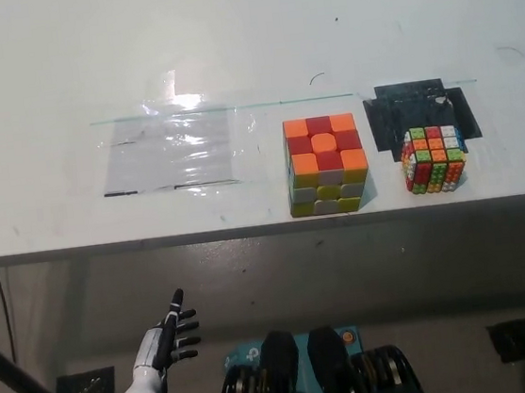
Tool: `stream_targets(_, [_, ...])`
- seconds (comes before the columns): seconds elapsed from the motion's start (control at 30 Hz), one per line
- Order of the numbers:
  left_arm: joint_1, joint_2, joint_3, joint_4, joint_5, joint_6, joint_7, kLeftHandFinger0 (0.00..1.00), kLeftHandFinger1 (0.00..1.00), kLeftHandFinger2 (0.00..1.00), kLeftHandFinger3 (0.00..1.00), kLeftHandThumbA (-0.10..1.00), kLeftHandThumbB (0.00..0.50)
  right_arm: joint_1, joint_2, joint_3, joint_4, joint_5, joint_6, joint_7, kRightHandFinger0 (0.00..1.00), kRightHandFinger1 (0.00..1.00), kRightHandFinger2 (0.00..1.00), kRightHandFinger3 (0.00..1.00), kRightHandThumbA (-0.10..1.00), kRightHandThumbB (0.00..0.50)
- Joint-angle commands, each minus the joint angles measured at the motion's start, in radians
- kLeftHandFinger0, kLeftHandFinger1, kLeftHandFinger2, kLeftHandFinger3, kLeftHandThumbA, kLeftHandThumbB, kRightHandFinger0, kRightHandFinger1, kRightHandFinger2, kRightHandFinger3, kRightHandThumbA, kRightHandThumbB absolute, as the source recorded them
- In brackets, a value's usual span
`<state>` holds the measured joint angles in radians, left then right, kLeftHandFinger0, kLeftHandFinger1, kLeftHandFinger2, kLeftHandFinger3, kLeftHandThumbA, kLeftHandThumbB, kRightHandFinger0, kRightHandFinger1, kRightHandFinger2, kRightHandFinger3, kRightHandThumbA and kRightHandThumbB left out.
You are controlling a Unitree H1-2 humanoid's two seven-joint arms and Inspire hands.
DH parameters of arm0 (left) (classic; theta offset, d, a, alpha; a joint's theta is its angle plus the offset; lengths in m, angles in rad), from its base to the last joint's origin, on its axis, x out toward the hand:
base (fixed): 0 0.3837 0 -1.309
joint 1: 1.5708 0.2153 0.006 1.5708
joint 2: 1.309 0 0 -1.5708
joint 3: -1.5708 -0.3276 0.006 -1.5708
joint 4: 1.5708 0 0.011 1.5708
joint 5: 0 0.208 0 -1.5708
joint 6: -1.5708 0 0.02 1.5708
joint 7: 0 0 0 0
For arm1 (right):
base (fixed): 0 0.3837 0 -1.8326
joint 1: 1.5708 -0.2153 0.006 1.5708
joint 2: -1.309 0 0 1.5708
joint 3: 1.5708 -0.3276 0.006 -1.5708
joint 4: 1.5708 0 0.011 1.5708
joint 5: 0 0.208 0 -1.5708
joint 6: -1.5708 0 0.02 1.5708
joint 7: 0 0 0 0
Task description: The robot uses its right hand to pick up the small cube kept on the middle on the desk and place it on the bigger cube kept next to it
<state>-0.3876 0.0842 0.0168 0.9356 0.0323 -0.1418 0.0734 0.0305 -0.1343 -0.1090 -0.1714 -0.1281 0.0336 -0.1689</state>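
Currently: small cube (pixel 434 159) beside bigger cube (pixel 326 164) | left hand (pixel 169 343) open, below desk (pixel 226 39)

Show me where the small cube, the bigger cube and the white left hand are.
small cube (pixel 434 159): head view, on its front face.
bigger cube (pixel 324 146): head view, on its top face.
left hand (pixel 170 341): head view, on the palm, fingers spread.

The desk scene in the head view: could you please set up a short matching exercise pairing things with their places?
Things:
1. bigger cube
2. small cube
3. clear plastic sheet
4. left hand

Places:
A. below the desk edge, fingers apart
B. on black tape marks
C. middle of the desk
D. left part of the desk

Pairs: 1-C, 2-B, 3-D, 4-A
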Motion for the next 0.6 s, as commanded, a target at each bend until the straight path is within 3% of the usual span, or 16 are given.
stream_targets(0.0, [-0.012,0.013,0.003,-0.025,0.011,-0.047,0.024,0.74,0.71,0.76,0.75,0.94,0.081,0.026,-0.052,0.023,-0.215,0.035,0.146,0.110,0.79,0.90,1.00,1.00,0.52,0.143])
stream_targets(0.1, [-0.013,0.017,0.006,-0.014,0.004,-0.056,0.016,0.75,0.73,0.77,0.76,0.95,0.090,0.050,-0.057,0.032,-0.306,0.040,0.189,0.123,0.80,0.92,1.00,1.00,0.57,0.186])
stream_targets(0.23, [-0.013,0.018,0.005,-0.006,0.005,-0.065,0.017,0.73,0.72,0.76,0.75,0.94,0.087,0.053,-0.067,0.041,-0.387,0.021,0.227,0.137,0.79,0.88,1.00,1.00,0.60,0.191])
stream_targets(0.27, [-0.013,0.018,0.007,-0.001,0.001,-0.079,0.011,0.71,0.69,0.73,0.70,0.93,0.072,0.045,-0.075,0.040,-0.391,0.022,0.212,0.143,0.76,0.83,0.98,1.00,0.58,0.193])
stream_targets(0.3, [-0.015,0.019,0.002,0.001,0.009,-0.070,0.017,0.74,0.71,0.74,0.72,0.95,0.087,0.022,-0.091,0.041,-0.406,-0.001,0.217,0.150,0.78,0.86,0.98,1.00,0.59,0.216])
stream_targets(0.33, [-0.011,0.019,0.002,-0.005,0.010,-0.059,0.018,0.71,0.69,0.73,0.72,0.95,0.087,-0.014,-0.116,0.041,-0.418,-0.026,0.215,0.161,0.79,0.89,0.98,1.00,0.58,0.214])
stream_targets(0.47, [-0.006,0.017,0.009,-0.010,0.002,-0.057,0.019,0.71,0.70,0.75,0.73,0.93,0.089,-0.070,-0.142,0.034,-0.414,-0.033,0.234,0.166,0.77,0.91,0.99,1.00,0.56,0.230])
stream_targets(0.53, [-0.004,0.017,0.008,-0.015,0.003,-0.056,0.017,0.72,0.70,0.75,0.74,0.93,0.097,-0.123,-0.156,0.028,-0.378,-0.017,0.225,0.169,0.74,0.89,1.00,1.00,0.50,0.233])
stream_targets(0.57, [0.002,0.017,0.006,-0.027,0.001,-0.058,0.008,0.72,0.71,0.75,0.74,0.93,0.091,-0.173,-0.171,0.033,-0.356,-0.030,0.250,0.177,0.82,0.97,1.00,1.00,0.49,0.239])
